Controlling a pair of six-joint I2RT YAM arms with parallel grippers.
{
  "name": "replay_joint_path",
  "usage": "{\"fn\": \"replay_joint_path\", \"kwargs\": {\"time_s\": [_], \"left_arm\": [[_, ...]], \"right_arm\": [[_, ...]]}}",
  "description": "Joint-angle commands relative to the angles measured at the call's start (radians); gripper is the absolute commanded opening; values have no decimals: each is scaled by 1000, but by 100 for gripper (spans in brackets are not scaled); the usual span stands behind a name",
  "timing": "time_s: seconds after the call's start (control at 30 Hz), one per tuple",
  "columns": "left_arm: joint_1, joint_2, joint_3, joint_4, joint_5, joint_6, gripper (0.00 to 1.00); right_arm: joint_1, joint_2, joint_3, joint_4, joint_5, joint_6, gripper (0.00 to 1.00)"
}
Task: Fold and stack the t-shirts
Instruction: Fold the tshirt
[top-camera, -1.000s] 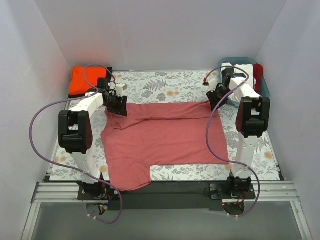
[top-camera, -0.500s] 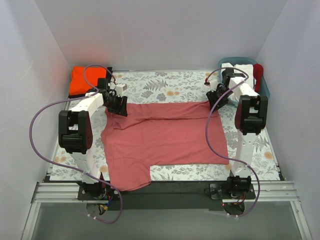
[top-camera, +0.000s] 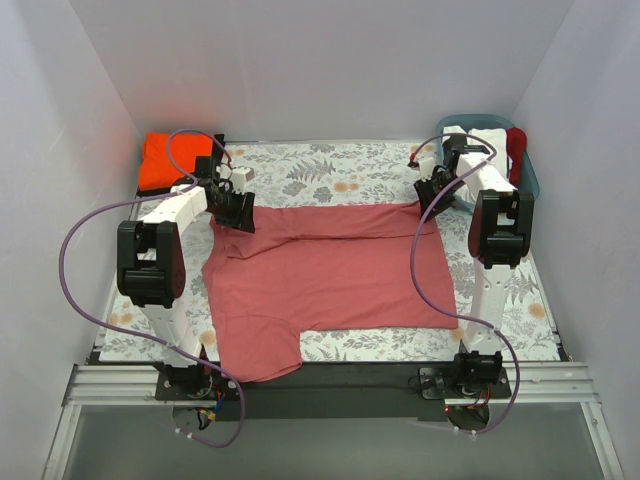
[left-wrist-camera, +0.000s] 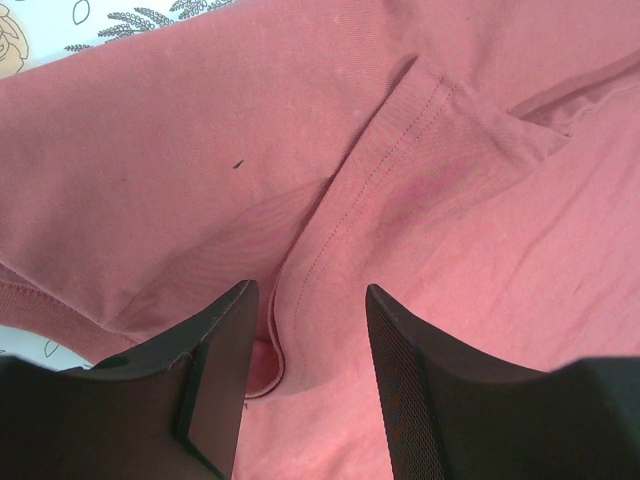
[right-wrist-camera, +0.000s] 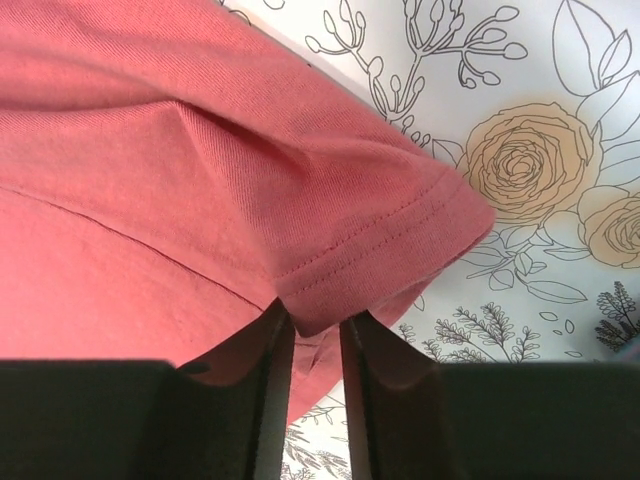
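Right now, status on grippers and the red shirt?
Left gripper open, low over a folded hem. Right gripper pinching the rose-red t-shirt at a hem corner. Shirt spread out, far edge folded over. Nothing lying on it.

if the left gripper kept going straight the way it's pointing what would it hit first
The rose-red t-shirt: the open left gripper points at its folded, stitched hem, seemingly just ahead.
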Motion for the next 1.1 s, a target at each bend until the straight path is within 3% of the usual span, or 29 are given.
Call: {"fn": "replay_joint_path", "kwargs": {"time_s": [0.0,0.1,0.2,0.73,0.77,0.8,0.9,1.07], "left_arm": [[2,-39,-5,9,2,6,46],[2,-39,-2,7,2,5,46],[2,-39,-1,7,0,5,46],[2,-70,-14,4,-6,14,46],[2,-68,-14,4,-5,13,46],[2,-67,-15,6,-3,13,46],[2,-60,-9,6,-3,8,46],[2,-67,-12,4,-4,8,46]], "right_arm": [[-3,2,11,-25,-13,-2,29],[-3,-15,9,-29,-10,-5,11],[-3,-46,0,-31,-3,-15,2],[-53,-139,-84,-66,43,-56,1],[-53,-135,-78,-65,39,-51,4],[-53,-123,-63,-65,28,-45,26],[-53,-90,-21,-74,1,-13,35],[-53,-104,-53,-81,-24,-13,35]]}}
